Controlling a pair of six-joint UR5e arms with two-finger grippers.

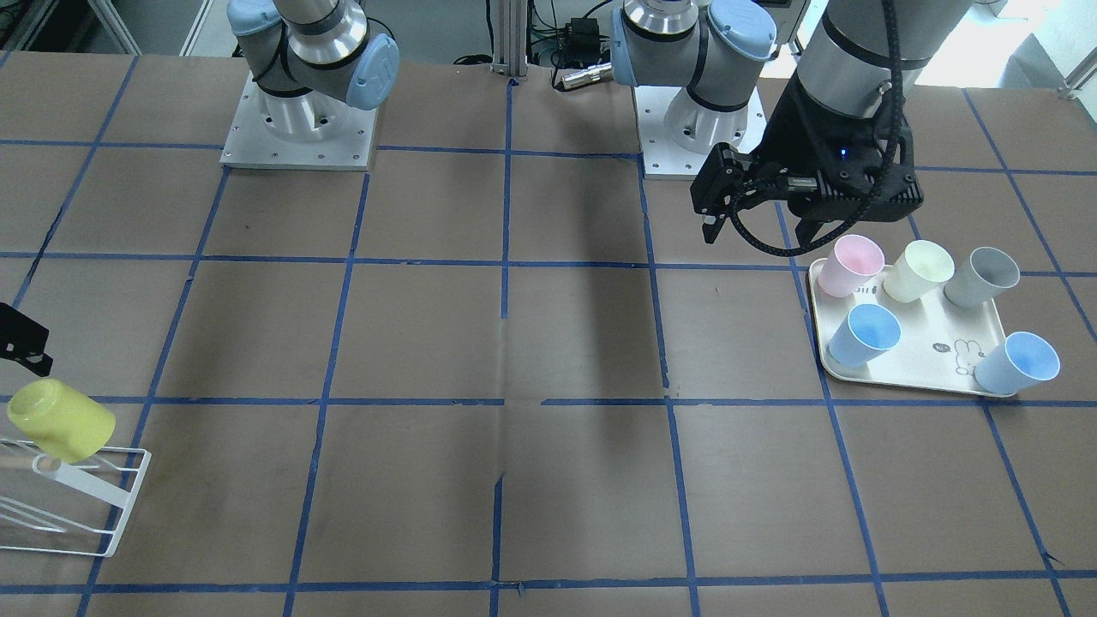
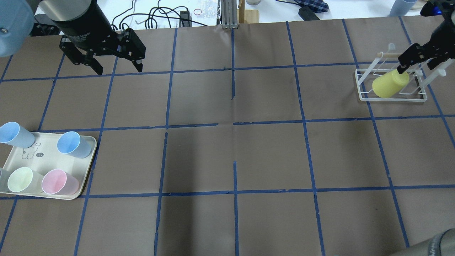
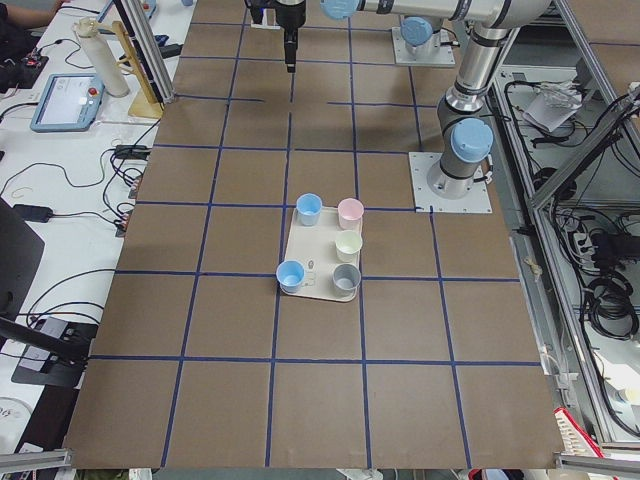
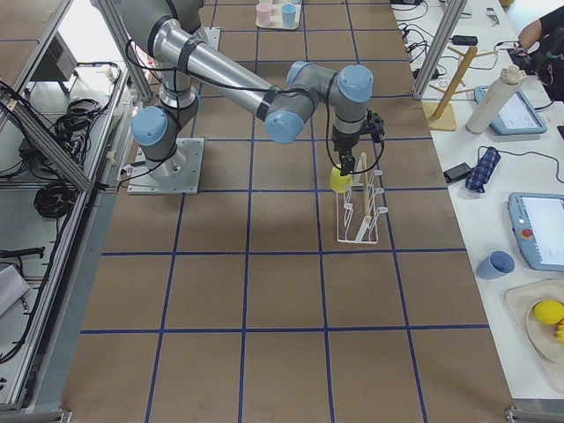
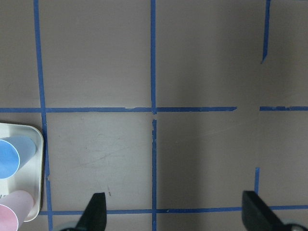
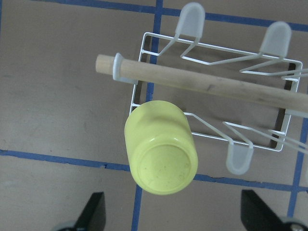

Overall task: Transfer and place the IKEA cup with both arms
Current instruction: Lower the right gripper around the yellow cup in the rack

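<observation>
The lime-yellow IKEA cup [image 2: 390, 83] hangs upside down, tilted, on a peg of the white wire rack [image 2: 362, 89] at the table's right end. It also shows in the front view [image 1: 60, 422], the right side view [image 4: 340, 179] and the right wrist view [image 6: 161, 154]. My right gripper [image 2: 417, 64] is open just above the cup's base, its fingertips [image 6: 94, 211] spread wide and not touching the cup. My left gripper [image 2: 119, 69] is open and empty above bare table, past the tray; its spread fingertips [image 5: 96, 211] show in the left wrist view.
A cream tray [image 2: 93, 149] at the left holds two blue cups [image 2: 73, 144], a pink cup [image 2: 58, 182], a pale cream-yellow cup [image 2: 21, 179] and a grey cup [image 1: 984, 276]. A wooden dowel [image 6: 202, 86] crosses the rack. Blue tape lines grid the brown table.
</observation>
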